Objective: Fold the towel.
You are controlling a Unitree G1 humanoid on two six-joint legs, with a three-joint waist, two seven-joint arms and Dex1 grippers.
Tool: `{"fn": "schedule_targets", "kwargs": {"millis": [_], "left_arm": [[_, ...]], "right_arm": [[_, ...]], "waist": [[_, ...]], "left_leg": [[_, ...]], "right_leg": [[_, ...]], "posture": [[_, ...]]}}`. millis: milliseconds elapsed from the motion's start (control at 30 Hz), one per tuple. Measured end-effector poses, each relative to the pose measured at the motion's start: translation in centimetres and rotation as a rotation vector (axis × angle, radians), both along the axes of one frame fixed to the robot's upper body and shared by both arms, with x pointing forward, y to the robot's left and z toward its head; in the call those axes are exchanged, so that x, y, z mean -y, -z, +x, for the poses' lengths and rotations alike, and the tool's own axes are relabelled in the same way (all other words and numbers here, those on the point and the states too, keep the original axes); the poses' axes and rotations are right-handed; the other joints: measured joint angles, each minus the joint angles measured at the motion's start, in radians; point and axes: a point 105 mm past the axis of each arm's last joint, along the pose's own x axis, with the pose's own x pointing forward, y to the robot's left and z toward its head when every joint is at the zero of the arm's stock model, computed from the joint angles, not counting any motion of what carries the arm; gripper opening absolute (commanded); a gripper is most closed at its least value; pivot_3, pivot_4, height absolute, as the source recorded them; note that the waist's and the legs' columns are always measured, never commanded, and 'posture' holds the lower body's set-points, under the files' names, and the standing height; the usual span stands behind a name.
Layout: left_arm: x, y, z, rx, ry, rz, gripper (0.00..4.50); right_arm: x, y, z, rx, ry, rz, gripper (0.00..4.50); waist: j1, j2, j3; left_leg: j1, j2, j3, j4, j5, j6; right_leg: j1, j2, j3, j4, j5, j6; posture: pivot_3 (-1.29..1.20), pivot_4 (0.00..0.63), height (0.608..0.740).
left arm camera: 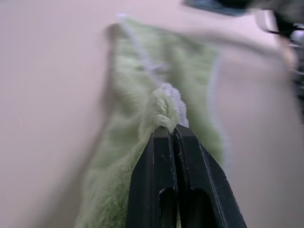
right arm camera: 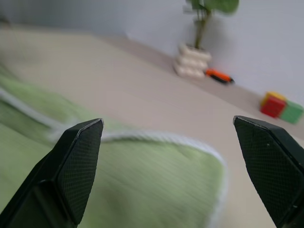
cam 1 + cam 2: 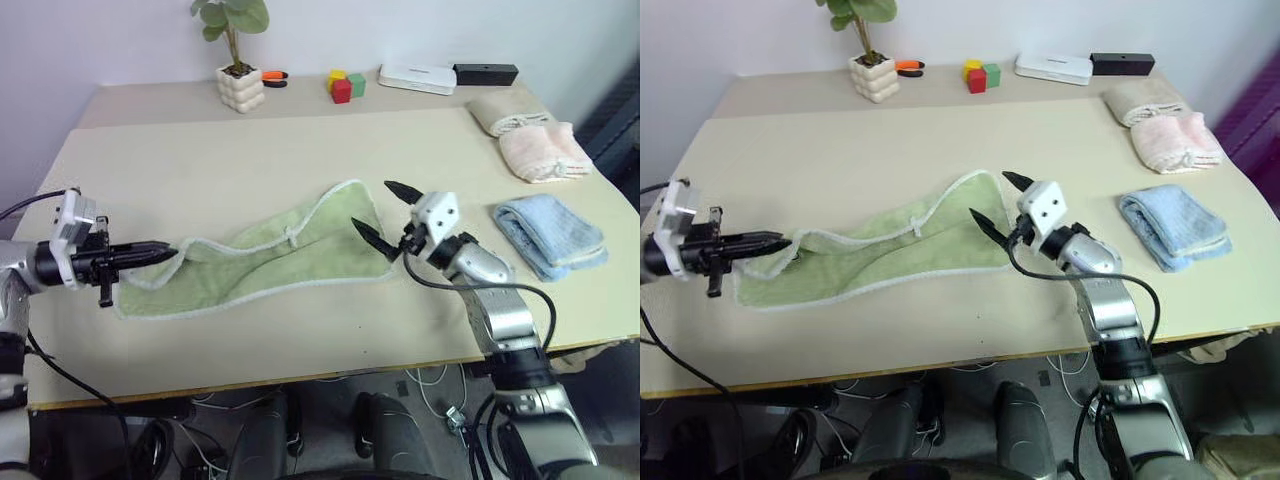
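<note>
The light green towel (image 3: 270, 258) with white edging lies rumpled and stretched across the middle of the table. My left gripper (image 3: 170, 250) is shut on the towel's left corner and holds it slightly off the table; in the left wrist view the pinched fold (image 1: 166, 107) bunches at the fingertips (image 1: 164, 137). My right gripper (image 3: 385, 213) stands open at the towel's right end, one finger at each side of the rounded corner (image 2: 190, 161), not touching it.
Folded towels lie at the right: light blue (image 3: 550, 232), pink (image 3: 543, 152) and beige (image 3: 510, 108). Along the back stand a potted plant (image 3: 238, 60), an orange tool (image 3: 272, 76), coloured blocks (image 3: 344, 85), a white box (image 3: 418, 78) and a black box (image 3: 486, 73).
</note>
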Motion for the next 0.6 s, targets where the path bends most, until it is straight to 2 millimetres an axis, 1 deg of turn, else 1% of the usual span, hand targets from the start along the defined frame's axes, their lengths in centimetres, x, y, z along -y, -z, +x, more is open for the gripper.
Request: {"fn": "schedule_targets", "kwargs": {"millis": [33,133,200,233,300,333,400,533,600], "left_arm": [[0.1,0.4,-0.5,-0.015,0.01,0.005,0.06],[0.6,1.8,-2.3,-0.058,0.03,0.02,0.06],[0.8,2.5,-2.8,-0.071,0.029,0.026,0.06],[0.8,2.6,-3.1,-0.069,0.019,0.027,0.06],[1.4,2.7,-3.7,-0.055,0.019,0.019,0.06],[1.7,2.9,-4.1,-0.052,0.02,0.017,0.06],[2.3,3.3,-4.6,-0.053,0.02,0.008,0.06],[2.9,3.5,-5.2,-0.049,0.001,0.001,0.06],[3.1,3.6,-5.3,-0.049,-0.005,0.0,0.06]], "right_arm": [[0.0,0.1,0.6,0.001,0.013,-0.025,4.5],[0.6,0.0,4.0,0.001,0.109,-0.12,4.5],[1.2,-0.8,5.3,0.033,0.155,-0.166,4.5],[1.1,-1.1,5.9,0.044,0.158,-0.187,4.5],[0.6,-0.8,7.1,0.02,0.17,-0.194,4.5],[0.3,-0.5,7.9,-0.012,0.179,-0.195,4.5],[-0.2,0.7,8.6,-0.07,0.186,-0.205,4.5],[-0.7,4.0,8.8,-0.225,0.192,-0.188,4.5],[-1.2,4.4,9.0,-0.293,0.199,-0.107,4.5]], "waist": [[-0.001,0.0,0.0],[-0.018,0.001,0.001],[-0.017,0.0,0.0],[-0.02,0.0,0.0],[-0.026,0.0,0.0],[-0.03,0.001,0.0],[-0.035,0.0,0.0],[-0.034,0.001,0.001],[-0.038,0.001,0.0]], "left_leg": [[0.0,0.0,0.0,0.0,0.0,0.0],[0.0,0.0,0.001,-0.001,0.0,-0.001],[0.0,0.0,0.0,-0.001,0.001,-0.001],[0.0,0.0,0.0,-0.001,0.001,-0.001],[0.0,0.0,0.001,-0.002,0.001,-0.001],[0.0,0.0,0.001,-0.002,0.001,-0.001],[0.0,0.001,0.0,-0.003,0.001,-0.002],[0.0,0.001,0.001,-0.003,0.002,-0.003],[0.001,0.001,0.001,-0.003,0.002,-0.003]], "right_leg": [[0.0,0.0,0.0,0.0,0.0,0.0],[-0.001,0.0,0.0,0.001,0.0,0.001],[-0.001,0.0,0.0,0.001,0.0,0.0],[-0.001,0.0,0.0,0.001,0.0,0.0],[0.0,0.0,0.0,0.0,0.0,0.001],[0.0,0.0,0.0,0.0,0.0,0.001],[0.0,0.001,0.0,0.0,0.0,0.001],[0.0,0.001,0.0,0.0,0.0,0.001],[0.0,0.001,0.0,0.0,0.001,0.001]], "posture": [[0.0,0.15,0.74],[0.0,0.15,0.74],[0.0,0.15,0.74],[0.0,0.15,0.74],[0.0,0.15,0.74],[0.0,0.15,0.74],[0.0,0.15,0.74],[0.0,0.15,0.74],[0.0,0.15,0.74]]}}
